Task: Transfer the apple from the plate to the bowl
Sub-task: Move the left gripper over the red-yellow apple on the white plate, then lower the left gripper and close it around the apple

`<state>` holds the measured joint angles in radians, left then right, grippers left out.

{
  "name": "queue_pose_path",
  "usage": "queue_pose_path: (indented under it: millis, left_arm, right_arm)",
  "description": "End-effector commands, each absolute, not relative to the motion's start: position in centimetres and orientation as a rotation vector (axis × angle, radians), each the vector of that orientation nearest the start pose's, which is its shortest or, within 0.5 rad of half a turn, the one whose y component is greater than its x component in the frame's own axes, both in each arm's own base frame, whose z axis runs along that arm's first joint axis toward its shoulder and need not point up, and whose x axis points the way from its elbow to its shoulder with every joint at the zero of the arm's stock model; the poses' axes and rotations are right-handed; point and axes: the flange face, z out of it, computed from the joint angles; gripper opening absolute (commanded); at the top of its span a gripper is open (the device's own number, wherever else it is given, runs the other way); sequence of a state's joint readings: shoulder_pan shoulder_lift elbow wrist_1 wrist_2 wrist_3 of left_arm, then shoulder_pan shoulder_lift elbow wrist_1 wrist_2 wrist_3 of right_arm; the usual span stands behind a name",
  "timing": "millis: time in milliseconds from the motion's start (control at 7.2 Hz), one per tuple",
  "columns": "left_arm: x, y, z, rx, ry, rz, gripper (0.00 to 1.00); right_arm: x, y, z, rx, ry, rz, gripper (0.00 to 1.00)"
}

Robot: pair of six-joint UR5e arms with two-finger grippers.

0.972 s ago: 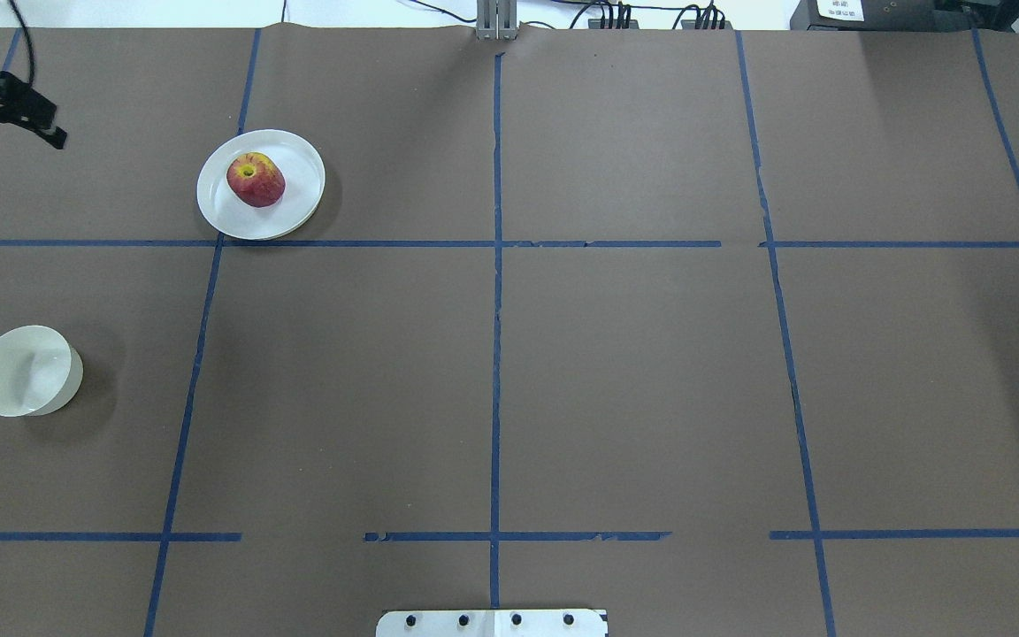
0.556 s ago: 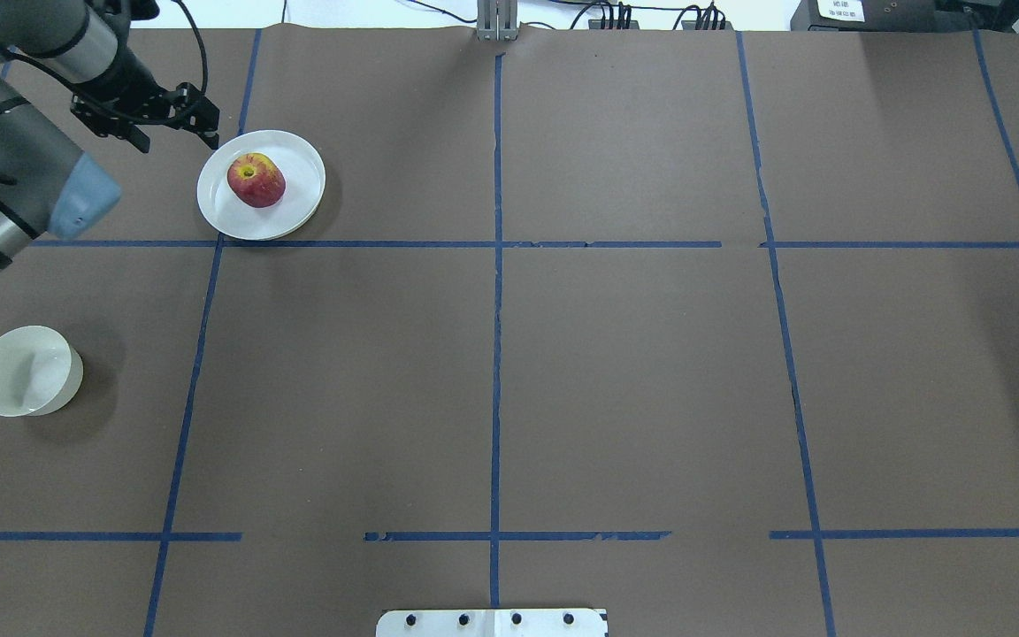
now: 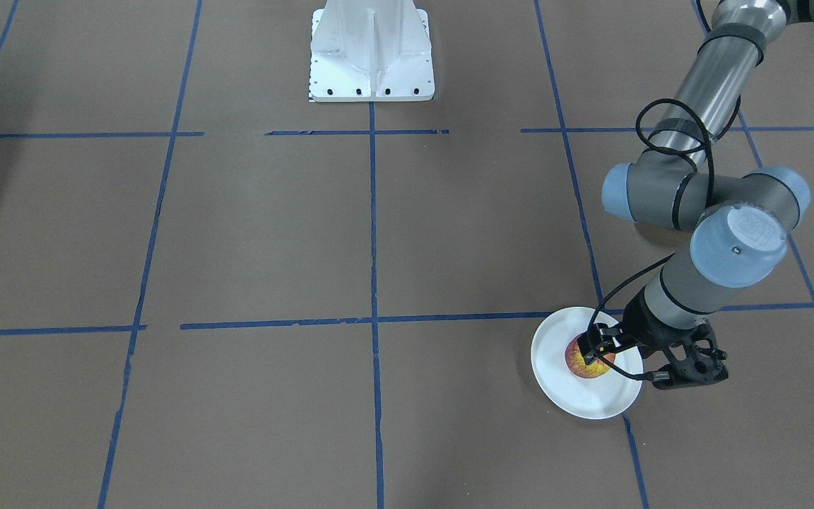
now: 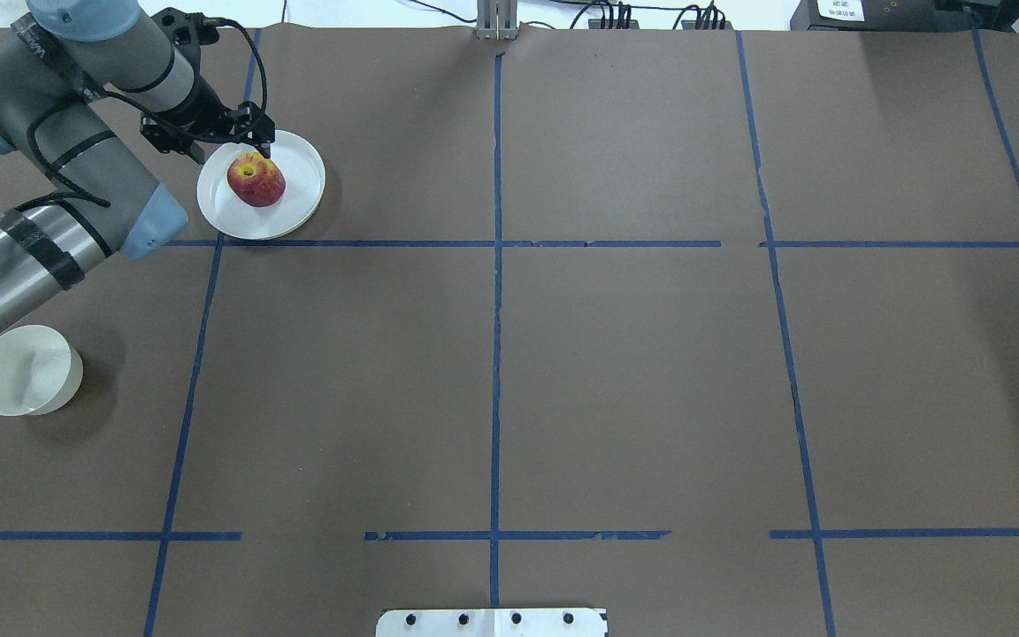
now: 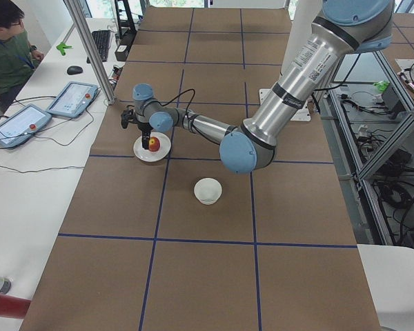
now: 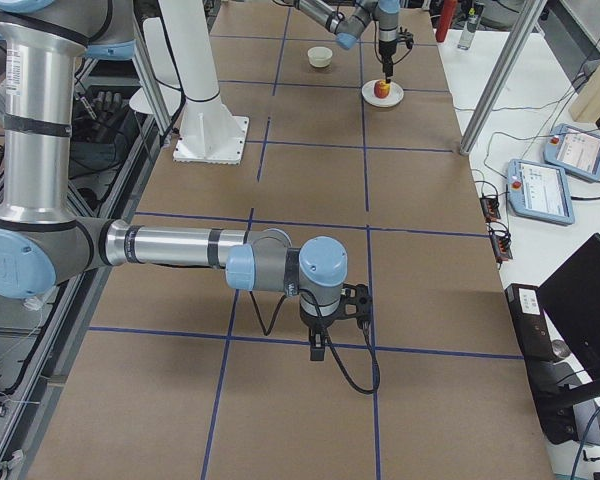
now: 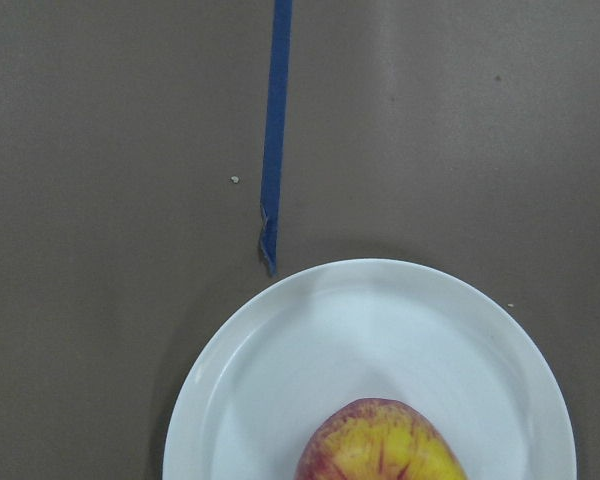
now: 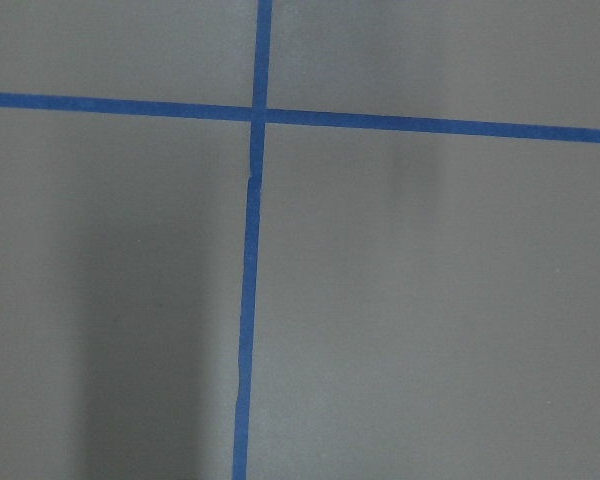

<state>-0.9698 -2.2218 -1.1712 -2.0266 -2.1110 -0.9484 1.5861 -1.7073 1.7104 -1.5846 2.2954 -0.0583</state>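
On the brown-papered table (image 4: 563,354), the apple (image 4: 256,180) rests on the plate (image 4: 302,193), well apart from the bowl (image 4: 27,370); the left gripper (image 4: 233,156) hangs above it, jaws spread, while the jaw state of the right gripper (image 6: 320,350) cannot be determined.

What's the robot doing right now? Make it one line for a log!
left gripper: open, over plate | apple: on plate, not gripped | bowl: empty

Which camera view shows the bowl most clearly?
The overhead exterior view: the bowl is whole and large, and its empty inside shows. The exterior left view shows it smaller; the exterior right view shows it tiny and far. The front-facing and both wrist views miss it.
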Motion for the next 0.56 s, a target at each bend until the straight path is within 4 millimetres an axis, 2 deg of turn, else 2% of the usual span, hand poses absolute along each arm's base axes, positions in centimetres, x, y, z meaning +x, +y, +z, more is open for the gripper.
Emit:
queue_pose_path:
  millis: [0,417]
  left_arm:
    - [38.7,-67.3,40.7,0.12,0.863,-0.132,1.0]
    - [40.0,-66.6,41.3,0.109,0.853,-0.128,0.99]
  right_arm:
    - [7.4,-43.2,65.8,0.016,-0.724,-0.037,1.0]
    - [7.4,-43.2,65.8,0.016,-0.724,-0.037,1.0]
